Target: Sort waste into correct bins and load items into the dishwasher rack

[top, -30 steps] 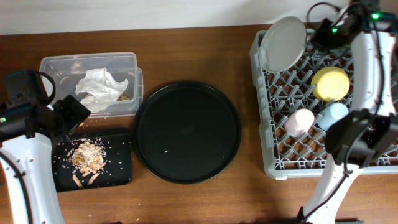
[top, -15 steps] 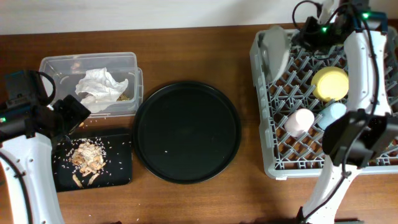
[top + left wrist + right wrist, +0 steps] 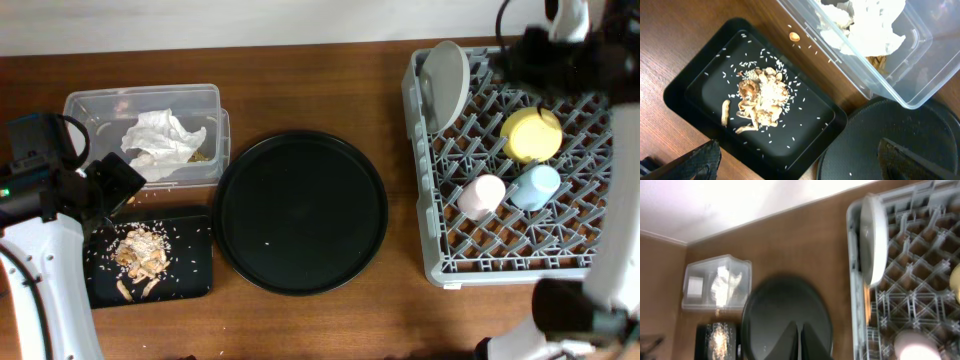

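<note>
The right tool [image 3: 800,328], fingers pinched together and apparently empty in the blur, had the grey plate [image 3: 874,240] on edge in the rack [image 3: 920,295] ahead-right, while the left tool [image 3: 799,147] gaped wide and empty, food scraps [image 3: 760,100] just ahead.

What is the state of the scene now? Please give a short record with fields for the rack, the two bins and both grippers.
dishwasher rack: holds plate standing on edge in a corner, yellow bowl, pink cup, blue cup
clear box: napkin inside
small black tray: food scraps inside
left gripper: open, empty, near small black tray
right gripper: shut, empty, raised high
</note>
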`<state>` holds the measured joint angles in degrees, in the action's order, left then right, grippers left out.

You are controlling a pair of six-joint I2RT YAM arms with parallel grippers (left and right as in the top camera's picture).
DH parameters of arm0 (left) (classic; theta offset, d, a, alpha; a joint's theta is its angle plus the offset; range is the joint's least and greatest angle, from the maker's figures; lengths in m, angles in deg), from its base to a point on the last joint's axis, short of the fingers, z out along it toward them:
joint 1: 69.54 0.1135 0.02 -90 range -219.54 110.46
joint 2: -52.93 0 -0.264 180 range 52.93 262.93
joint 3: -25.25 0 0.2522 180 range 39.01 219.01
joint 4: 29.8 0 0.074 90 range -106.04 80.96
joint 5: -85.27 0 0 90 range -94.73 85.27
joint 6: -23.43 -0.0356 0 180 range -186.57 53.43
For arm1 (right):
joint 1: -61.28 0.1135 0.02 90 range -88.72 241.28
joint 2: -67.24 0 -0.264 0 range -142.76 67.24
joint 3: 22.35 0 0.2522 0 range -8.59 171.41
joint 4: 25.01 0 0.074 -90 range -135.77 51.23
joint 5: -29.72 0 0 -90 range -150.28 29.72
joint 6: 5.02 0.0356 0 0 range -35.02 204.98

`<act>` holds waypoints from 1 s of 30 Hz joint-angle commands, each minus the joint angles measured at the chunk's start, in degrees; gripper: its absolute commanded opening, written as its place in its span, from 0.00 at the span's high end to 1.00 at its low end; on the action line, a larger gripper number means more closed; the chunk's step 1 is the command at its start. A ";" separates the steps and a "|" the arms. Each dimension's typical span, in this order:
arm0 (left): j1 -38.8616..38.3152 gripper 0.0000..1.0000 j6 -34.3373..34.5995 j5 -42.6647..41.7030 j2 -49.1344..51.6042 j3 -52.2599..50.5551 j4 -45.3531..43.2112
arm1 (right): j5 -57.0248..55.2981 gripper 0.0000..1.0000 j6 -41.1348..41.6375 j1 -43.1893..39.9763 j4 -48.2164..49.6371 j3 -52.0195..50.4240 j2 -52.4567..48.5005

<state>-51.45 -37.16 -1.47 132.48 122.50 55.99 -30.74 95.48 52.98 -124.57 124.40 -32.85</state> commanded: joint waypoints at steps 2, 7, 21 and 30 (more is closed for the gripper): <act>0.31 0.01 -0.33 0.20 -0.76 0.46 0.09 | -9.49 0.93 -2.16 3.98 -11.28 0.74 9.11; 0.31 0.01 -0.33 0.20 -0.76 0.46 0.09 | -15.41 0.85 -0.13 14.95 -11.52 -9.64 20.79; 0.31 0.01 -0.33 0.20 -0.76 0.46 0.09 | -17.79 0.01 3.50 22.58 -11.52 -39.17 34.16; 0.31 0.01 -0.33 0.20 -0.76 0.46 0.07 | -18.25 0.01 3.48 22.58 -11.52 -40.06 28.76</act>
<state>-51.45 -37.16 -1.47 132.48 122.50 56.01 -47.71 98.52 74.99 -135.74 85.06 -3.37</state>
